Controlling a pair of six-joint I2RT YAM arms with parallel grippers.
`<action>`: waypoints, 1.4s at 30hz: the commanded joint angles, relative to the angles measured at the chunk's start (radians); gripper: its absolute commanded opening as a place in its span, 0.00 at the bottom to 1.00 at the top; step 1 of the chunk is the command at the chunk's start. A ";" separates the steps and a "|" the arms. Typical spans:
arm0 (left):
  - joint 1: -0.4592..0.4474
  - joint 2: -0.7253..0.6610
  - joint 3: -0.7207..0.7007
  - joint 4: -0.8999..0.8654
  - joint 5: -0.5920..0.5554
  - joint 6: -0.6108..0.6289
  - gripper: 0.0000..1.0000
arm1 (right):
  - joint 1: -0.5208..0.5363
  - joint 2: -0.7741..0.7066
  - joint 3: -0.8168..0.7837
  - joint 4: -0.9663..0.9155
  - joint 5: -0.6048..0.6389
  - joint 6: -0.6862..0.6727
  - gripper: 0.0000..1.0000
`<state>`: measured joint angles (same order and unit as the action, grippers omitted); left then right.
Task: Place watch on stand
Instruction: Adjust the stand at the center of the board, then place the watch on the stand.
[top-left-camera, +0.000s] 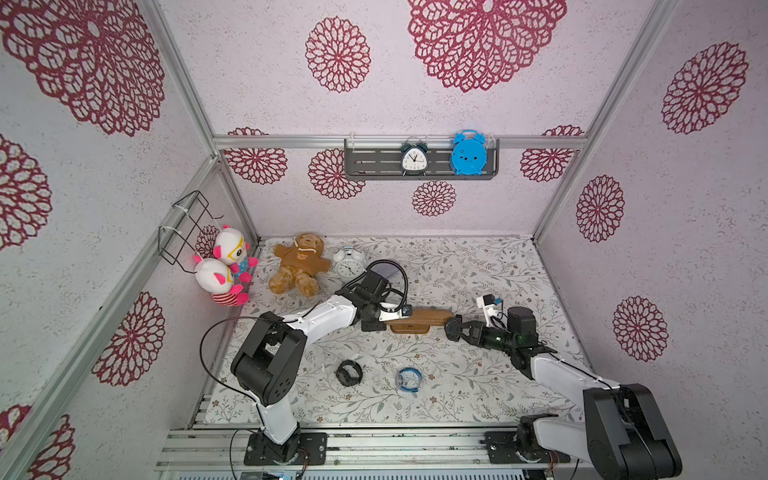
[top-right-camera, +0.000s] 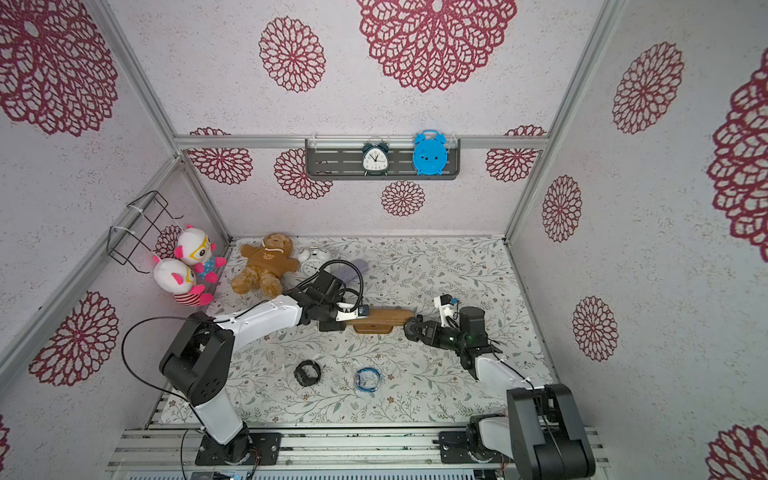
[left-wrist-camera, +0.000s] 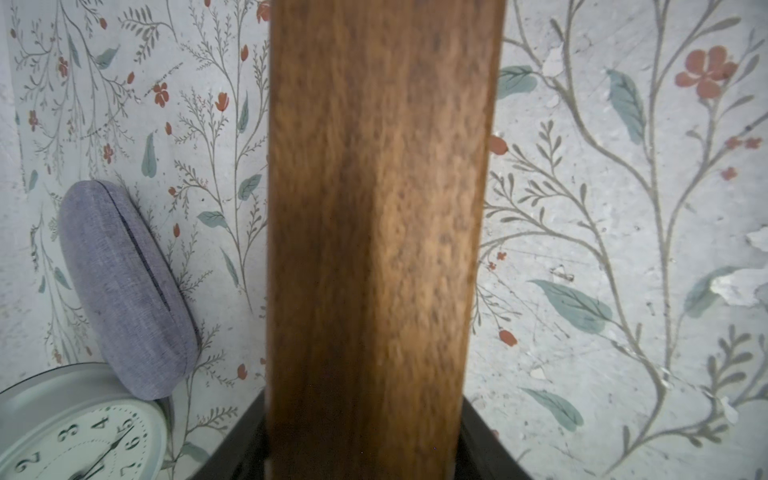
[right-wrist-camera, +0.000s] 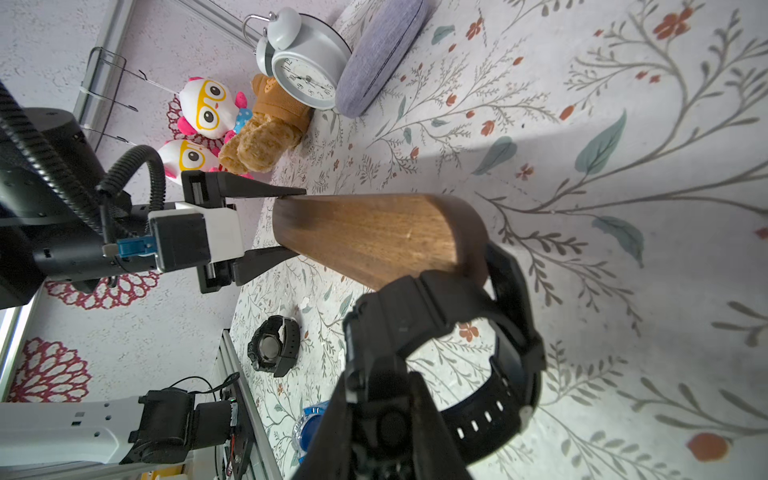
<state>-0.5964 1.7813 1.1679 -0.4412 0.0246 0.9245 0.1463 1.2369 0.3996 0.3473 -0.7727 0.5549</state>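
Left end effector: jaws astride 9 o'clock end of stand; clamped. Stand sits mid-worktop, long axis 9-to-3 in both top views. Watch, black, strap looped, at stand's 3 o'clock tip; we cannot tell whether tip sits inside loop. Right end effector clenched on watch. Watch face hidden from us. White clock cut off; numerals 2 to 7 legible.
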 joint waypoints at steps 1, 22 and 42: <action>-0.010 0.022 -0.002 0.054 -0.022 0.023 0.52 | -0.004 0.013 0.036 0.041 -0.055 -0.047 0.14; 0.015 -0.055 -0.008 -0.077 0.109 0.058 0.39 | -0.056 0.075 0.201 -0.120 -0.095 -0.191 0.15; 0.017 -0.107 -0.073 -0.100 0.084 0.051 0.38 | -0.060 -0.044 0.043 -0.075 -0.175 -0.126 0.18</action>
<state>-0.5728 1.7084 1.1271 -0.5777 0.1387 0.9535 0.0902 1.2007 0.4461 0.2676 -0.9207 0.4374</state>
